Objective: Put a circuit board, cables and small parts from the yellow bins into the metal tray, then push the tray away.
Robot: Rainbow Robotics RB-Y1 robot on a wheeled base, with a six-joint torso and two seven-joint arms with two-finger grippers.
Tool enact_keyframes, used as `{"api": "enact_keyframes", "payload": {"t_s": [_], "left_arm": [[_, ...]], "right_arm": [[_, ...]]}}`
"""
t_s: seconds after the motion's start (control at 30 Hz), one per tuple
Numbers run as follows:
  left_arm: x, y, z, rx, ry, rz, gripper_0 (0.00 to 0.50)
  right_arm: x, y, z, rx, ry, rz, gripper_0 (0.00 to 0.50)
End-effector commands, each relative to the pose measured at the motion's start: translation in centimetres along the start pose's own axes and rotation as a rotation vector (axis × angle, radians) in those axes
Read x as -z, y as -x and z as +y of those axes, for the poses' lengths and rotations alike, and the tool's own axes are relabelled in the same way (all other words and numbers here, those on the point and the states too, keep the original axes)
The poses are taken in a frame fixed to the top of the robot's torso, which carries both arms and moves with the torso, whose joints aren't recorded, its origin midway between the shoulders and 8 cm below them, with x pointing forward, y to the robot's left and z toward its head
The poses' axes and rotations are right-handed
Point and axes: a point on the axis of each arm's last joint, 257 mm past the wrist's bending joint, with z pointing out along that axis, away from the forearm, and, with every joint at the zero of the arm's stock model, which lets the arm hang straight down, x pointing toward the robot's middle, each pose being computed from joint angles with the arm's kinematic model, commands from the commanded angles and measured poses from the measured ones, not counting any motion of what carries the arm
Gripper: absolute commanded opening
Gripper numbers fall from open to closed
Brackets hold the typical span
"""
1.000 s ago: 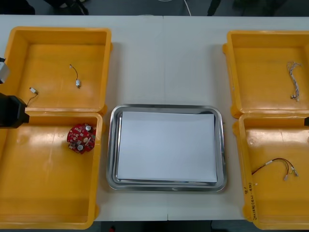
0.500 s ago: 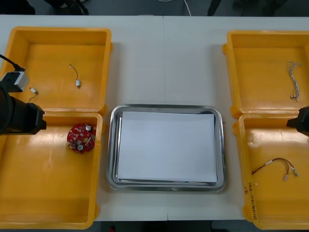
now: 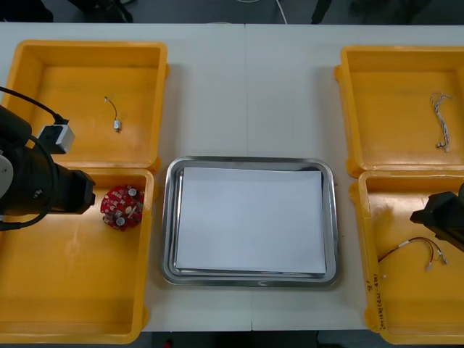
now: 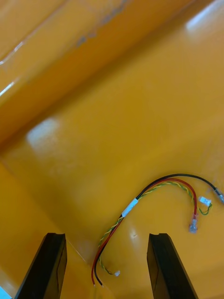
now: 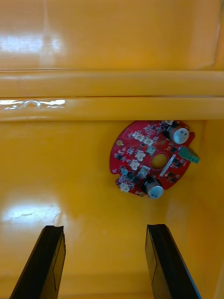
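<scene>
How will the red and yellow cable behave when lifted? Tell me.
Probably floppy: the red and yellow cable lies in loose curves near the right gripper, so its ends would likely droop. Likely light, being thin. Its small connectors might snag.

Light table (image 3: 210, 94) (seamed down the middle), dark floor (image 3: 203, 9) beyond.

Light table (image 3: 246, 87): yellow bins (image 3: 90, 45), metal tray (image 3: 168, 217)
</scene>
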Motion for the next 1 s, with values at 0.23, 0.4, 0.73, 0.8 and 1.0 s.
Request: {"api": "enact_keyframes", "payload": {"t_s": [0.23,0.4,0.73,0.8,1.0], "left_arm": [[-1.8,-0.8,-3.3,-0.007,-0.05,-0.041,0.5],[-2.6,-1.1,-3.8,-0.017,-0.038,-0.048,0.5],[-4.0,-2.0,-4.4,0.018,-0.061,-0.041,0.5],[-4.4,-2.2,-4.3,0.03,-0.066,-0.04,0.5],[-5.7,-2.2,-4.1,0.056,-0.082,-0.047,0.5]], "right_arm": [[-2.1,-2.2,-0.2,-0.125,0.016,0.049,0.5],[-3.2,-2.7,-0.5,-0.152,0.013,0.069,0.5],[-4.8,-2.7,-1.5,-0.217,-0.018,0.095,0.5],[-4.8,-2.8,-1.4,-0.248,-0.018,0.098,0.5],[-5.3,-2.9,-0.5,-0.337,-0.029,0.097,0.5]]}}
